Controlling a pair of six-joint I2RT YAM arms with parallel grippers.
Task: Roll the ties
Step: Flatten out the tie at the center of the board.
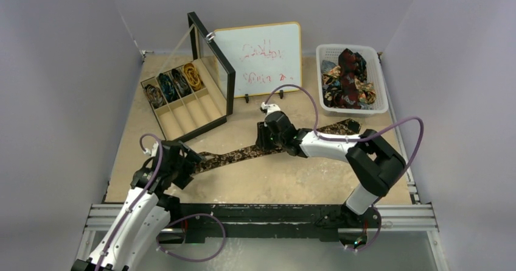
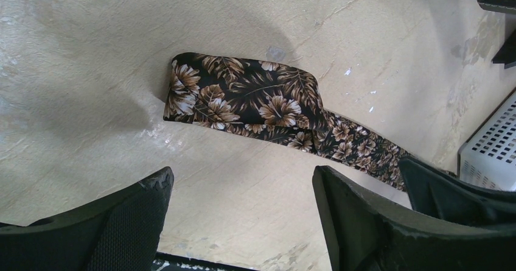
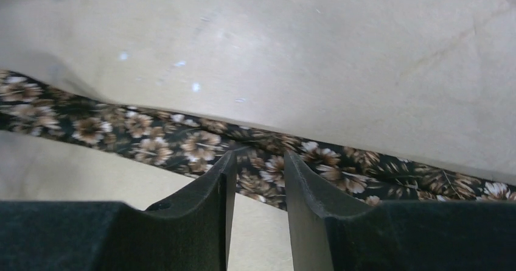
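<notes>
A long dark tie with a brown-gold flower print lies flat and slanting across the table. Its left end is folded over once. My left gripper hovers just short of that folded end, jaws wide open and empty. My right gripper is down at the middle of the tie, jaws a narrow gap apart, tips over the fabric. The tie runs crosswise under the tips; nothing is pinched between them. Several rolled ties sit in a box.
A black-framed compartment box with its lid up stands at the back left. A whiteboard stands at the back middle. A white basket at the back right holds loose ties; its corner shows in the left wrist view.
</notes>
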